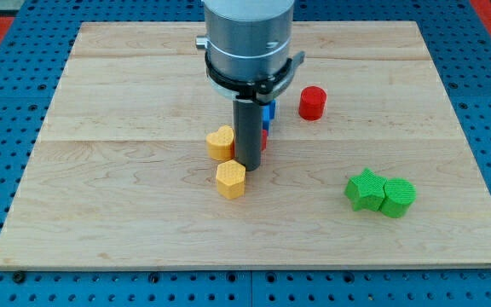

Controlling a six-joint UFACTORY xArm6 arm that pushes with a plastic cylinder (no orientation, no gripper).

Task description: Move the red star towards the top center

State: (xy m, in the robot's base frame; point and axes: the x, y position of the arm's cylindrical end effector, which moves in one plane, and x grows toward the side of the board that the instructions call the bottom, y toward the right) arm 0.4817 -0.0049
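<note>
My tip (246, 165) rests on the board near the middle, just to the view's right of a yellow heart block (220, 142) and above-right of a yellow hexagon block (230, 179). The rod hides most of a red block (264, 139), only a sliver showing at its right; its shape cannot be made out. A blue block (268, 111) peeks out just above that sliver, also mostly hidden. A red cylinder (312, 102) stands apart to the view's upper right.
A green star (364, 189) and a green cylinder-like block (397, 197) touch each other at the view's lower right. The wooden board (101, 213) lies on a blue pegboard surface. The arm's grey body (247, 38) covers the top centre.
</note>
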